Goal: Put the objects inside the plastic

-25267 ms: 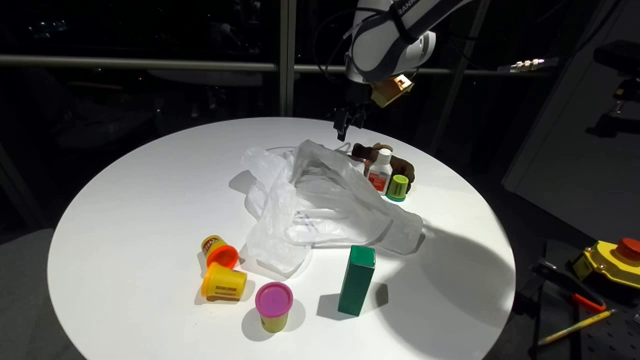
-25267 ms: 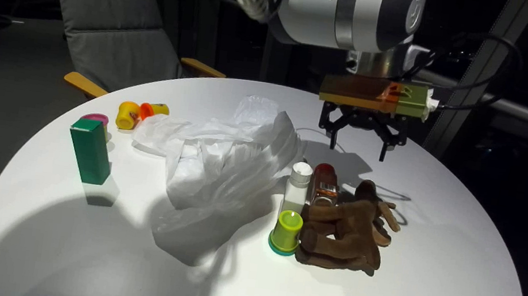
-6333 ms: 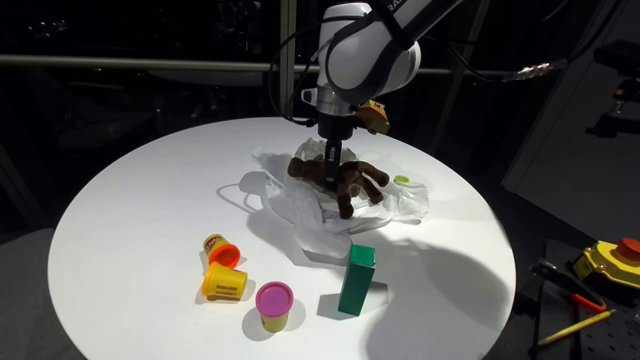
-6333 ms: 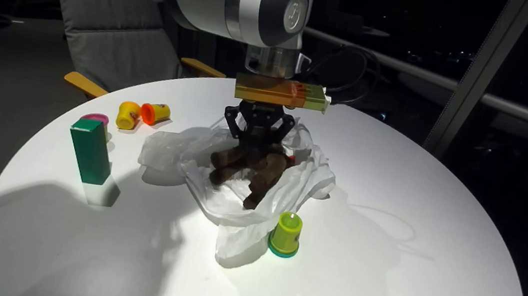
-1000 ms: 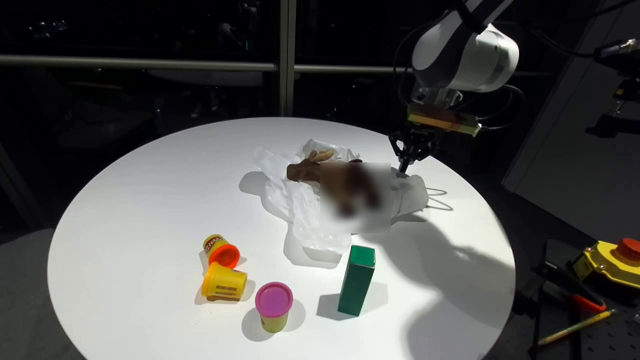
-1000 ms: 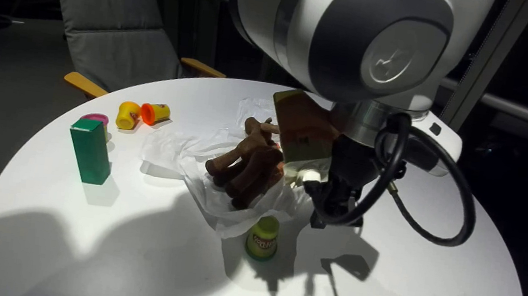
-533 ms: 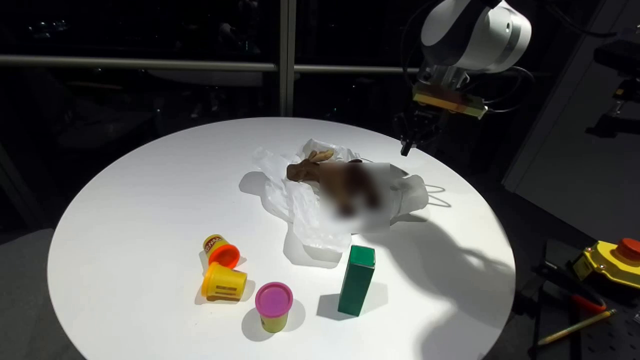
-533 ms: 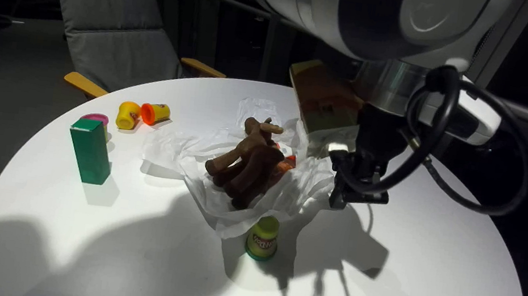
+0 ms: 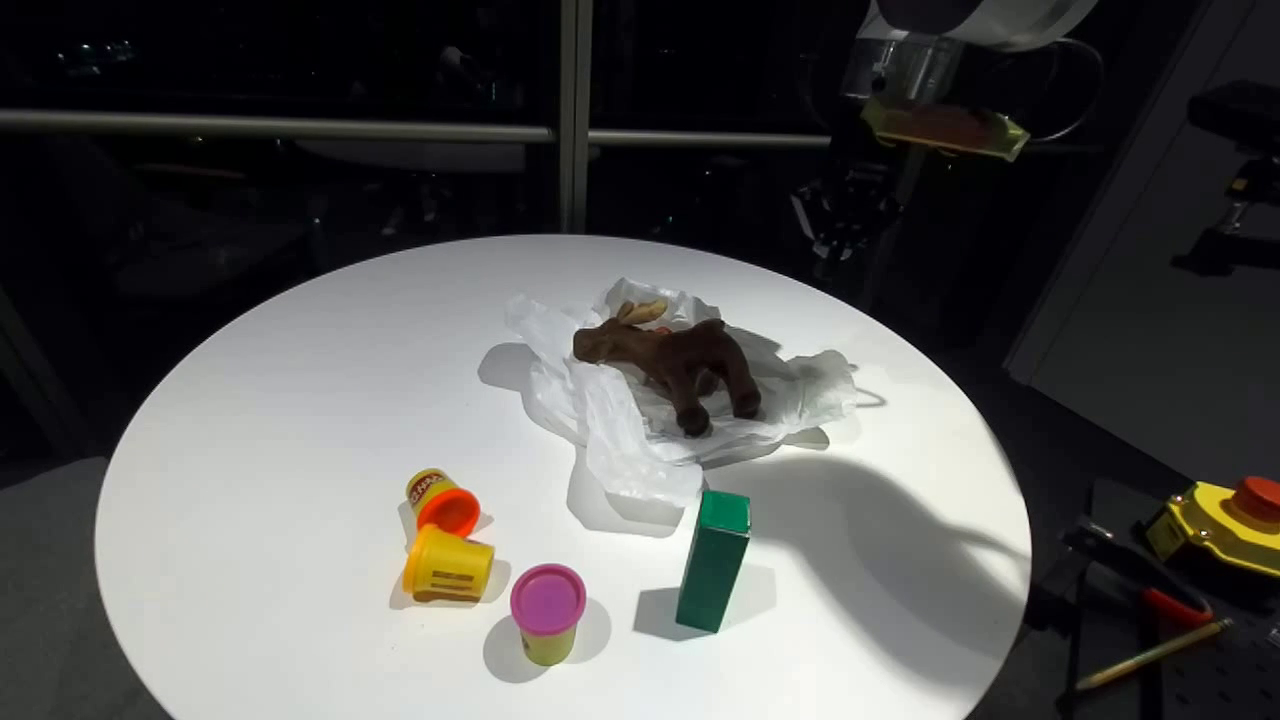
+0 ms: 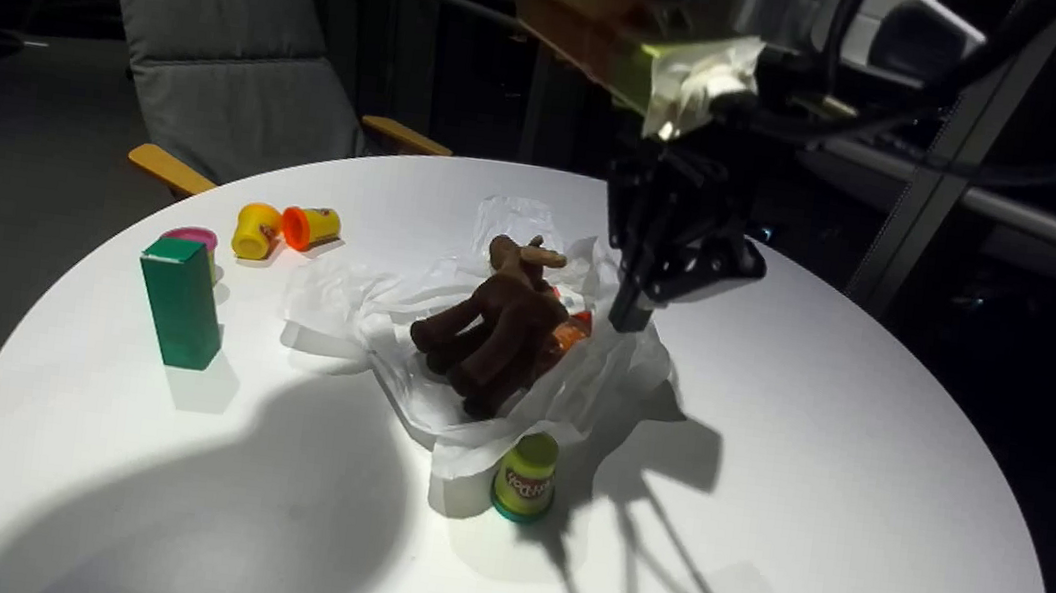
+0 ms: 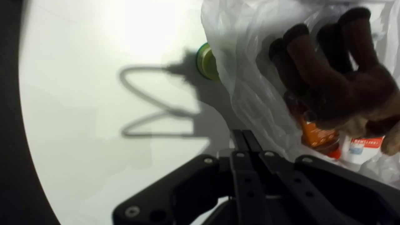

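Tool [image 11: 245,134] has its fingers pressed together, hanging above the table [image 11: 93,140] near the edge of the translucent white bag [image 11: 256,103]. Bag spreads out to the right of the fingertips in the wrist view. Brown plush [image 11: 340,90] lies in it, up and right of the fingertips. Also in the bag, right of the tool: orange-labelled bottle [image 11: 320,132], partly under the plush, and white bottle [image 11: 362,153] with red label beside it. Lime tub [image 11: 207,62] is outside the bag, up-left of the fingertips, stood lid-down on the table. Bag edge overlaps it from the wrist view; can't tell if they touch. Across the bag from the tool, well apart from it: green box [image 9: 712,565] and magenta-lidded tub [image 9: 548,612], both upright, plus yellow tub [image 9: 455,567] and orange-lidded tub [image 9: 440,503], on their sides, near each other.
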Controlling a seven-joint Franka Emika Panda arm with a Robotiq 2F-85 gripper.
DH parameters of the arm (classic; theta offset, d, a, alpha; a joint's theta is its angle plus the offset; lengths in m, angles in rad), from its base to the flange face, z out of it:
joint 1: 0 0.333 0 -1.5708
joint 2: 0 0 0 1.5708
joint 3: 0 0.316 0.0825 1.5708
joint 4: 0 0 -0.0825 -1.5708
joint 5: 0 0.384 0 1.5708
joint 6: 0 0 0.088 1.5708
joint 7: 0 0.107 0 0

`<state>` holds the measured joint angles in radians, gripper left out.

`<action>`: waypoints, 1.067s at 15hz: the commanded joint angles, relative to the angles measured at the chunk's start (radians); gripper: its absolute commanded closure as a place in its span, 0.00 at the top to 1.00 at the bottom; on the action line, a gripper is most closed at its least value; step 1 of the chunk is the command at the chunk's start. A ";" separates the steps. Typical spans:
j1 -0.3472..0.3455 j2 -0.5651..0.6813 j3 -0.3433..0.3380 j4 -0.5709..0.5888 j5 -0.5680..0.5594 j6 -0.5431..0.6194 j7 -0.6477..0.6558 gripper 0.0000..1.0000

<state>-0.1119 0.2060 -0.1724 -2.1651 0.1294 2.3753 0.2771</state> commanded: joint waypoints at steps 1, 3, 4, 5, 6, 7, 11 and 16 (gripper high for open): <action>0.021 -0.164 0.040 -0.094 -0.048 -0.109 -0.100 0.06; 0.044 -0.223 0.075 -0.124 -0.064 -0.168 -0.134 0.07; 0.057 -0.243 0.094 -0.133 -0.069 -0.197 -0.147 0.07; 0.072 -0.254 0.115 -0.139 -0.079 -0.222 -0.157 0.07; 0.086 -0.270 0.134 -0.146 -0.086 -0.249 -0.169 0.07; 0.100 -0.268 0.152 -0.145 -0.092 -0.267 -0.184 0.07; 0.149 -0.269 0.208 -0.152 -0.133 -0.324 -0.265 0.07; 0.175 -0.254 0.234 -0.178 -0.213 -0.274 -0.396 0.11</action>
<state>0.0560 -0.0353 0.0546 -2.3198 -0.0426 2.0730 -0.0435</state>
